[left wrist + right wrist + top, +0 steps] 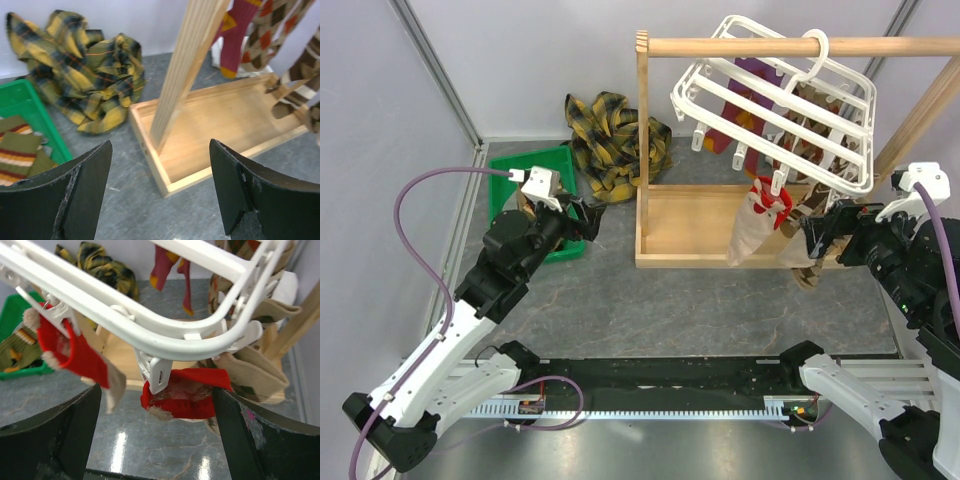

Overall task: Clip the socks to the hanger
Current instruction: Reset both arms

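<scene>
Several socks already hang from the hanger (115, 310) on the wooden rack (740, 46), so the step in hand looks like fetching the next one. The left end effector (585, 218) hovers spread wide and empty at the edge of the green bin (535, 165), where the olive socks (17, 152) with orange-red stripes lie folded flat, and it would need to reach down and pinch one by its cuff. The right end effector (156, 390) is likewise wide open and holds nothing, just below a white clip (156, 372) that grips a limp, crumpled red-trimmed sock (185, 395), while brown argyle socks (270, 30) dangle further along the frame.
</scene>
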{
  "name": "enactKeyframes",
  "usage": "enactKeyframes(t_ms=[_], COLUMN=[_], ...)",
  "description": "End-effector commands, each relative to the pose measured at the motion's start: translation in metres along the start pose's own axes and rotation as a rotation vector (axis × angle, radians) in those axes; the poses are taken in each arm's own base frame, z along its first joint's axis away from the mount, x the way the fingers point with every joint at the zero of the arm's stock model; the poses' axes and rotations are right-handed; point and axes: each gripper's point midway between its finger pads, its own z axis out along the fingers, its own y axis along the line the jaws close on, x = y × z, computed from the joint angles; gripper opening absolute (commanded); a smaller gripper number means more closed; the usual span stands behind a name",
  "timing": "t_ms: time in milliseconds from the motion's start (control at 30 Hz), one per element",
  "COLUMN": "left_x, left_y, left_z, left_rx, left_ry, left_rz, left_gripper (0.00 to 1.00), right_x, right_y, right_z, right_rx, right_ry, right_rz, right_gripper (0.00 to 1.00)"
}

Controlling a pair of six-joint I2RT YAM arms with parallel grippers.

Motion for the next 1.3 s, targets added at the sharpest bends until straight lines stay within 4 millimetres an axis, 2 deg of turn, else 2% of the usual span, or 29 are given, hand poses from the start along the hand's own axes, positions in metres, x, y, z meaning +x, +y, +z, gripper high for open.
enactKeyframes(t_ms=[0,300,567,733,867,1100,1267], left_x=[-0.014,-0.018,-0.019,-0.024,-0.029,-0.037,-0.049], left_y=[0.025,0.044,0.055,0.063,0.071,0.077,0.083], left_z=[-0.009,-0.011,-0.013,-0.017,-0.023,-0.044,-0.080], left_rx=[-0.108,-0.169,-0.209,-0.246,-0.288,-0.325,-0.364], left_ry=[-0.055,-0.076,-0.088,-0.107,-0.134,-0.185,-0.270], left_rz=[0.084,0.057,0.046,0.049,0.046,0.034,0.005], left_gripper=[0.85,0.85,0.85,0.85,0.85,0.88,0.93], right_x=[-0.007,-0.020,-0.016,-0.021,-0.011,-0.003,0.004], right_y=[-0.026,-0.021,-0.045,-0.062,-0.072,-0.084,-0.093], right_z=[-0.007,-0.016,-0.021,-0.034,-0.031,-0.039,-0.045], right_rx=[0.147,0.092,0.209,0.281,0.328,0.361,0.387], right_ry=[-0.030,-0.107,-0.150,-0.254,-0.278,-0.355,-0.393], right_rz=[0.017,-0.006,0.005,0.059,0.078,0.108,0.105], right_gripper=[0.98,0.98,0.98,0.98,0.98,0.98,0.98])
